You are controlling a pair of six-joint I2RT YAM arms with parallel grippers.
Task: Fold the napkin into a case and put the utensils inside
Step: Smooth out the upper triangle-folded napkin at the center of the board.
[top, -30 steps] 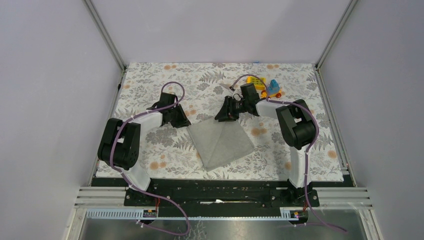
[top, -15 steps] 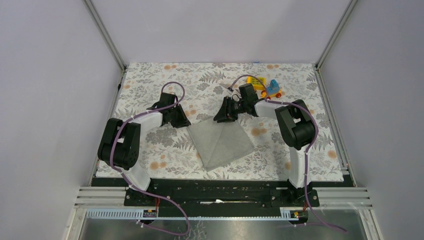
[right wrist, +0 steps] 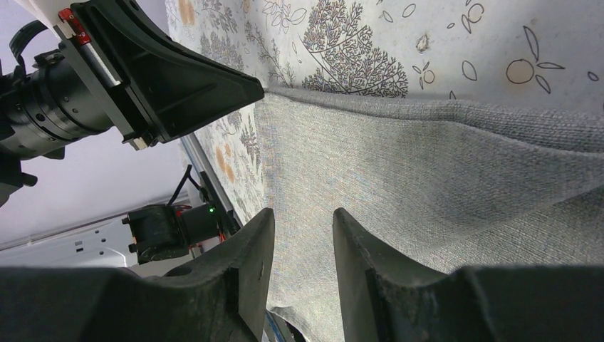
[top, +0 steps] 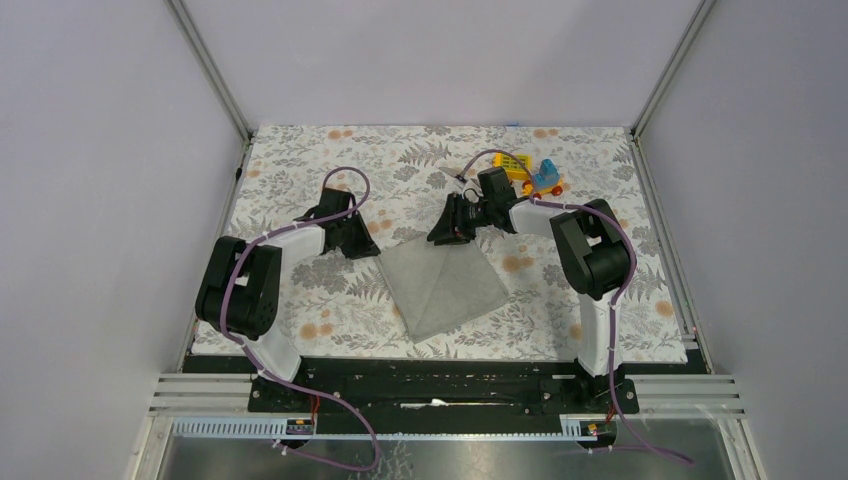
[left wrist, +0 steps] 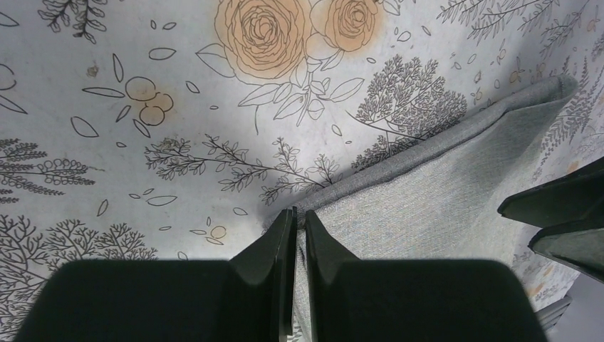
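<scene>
A floral-printed tablecloth [top: 300, 170] lies spread flat. Colourful toy blocks [top: 530, 172], yellow and blue, sit together near its far edge, right of centre. Plain pale walls [top: 430, 60] enclose three sides.

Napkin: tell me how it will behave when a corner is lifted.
Probably floppy: the napkin is thin cloth lying flat with soft creases. Likely light, so it may drag across the tablecloth if pushed. Its folded layers could slip apart.

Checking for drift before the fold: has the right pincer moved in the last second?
Yes, slightly: the right pincer shifted left, away from the yellow toy block.
</scene>
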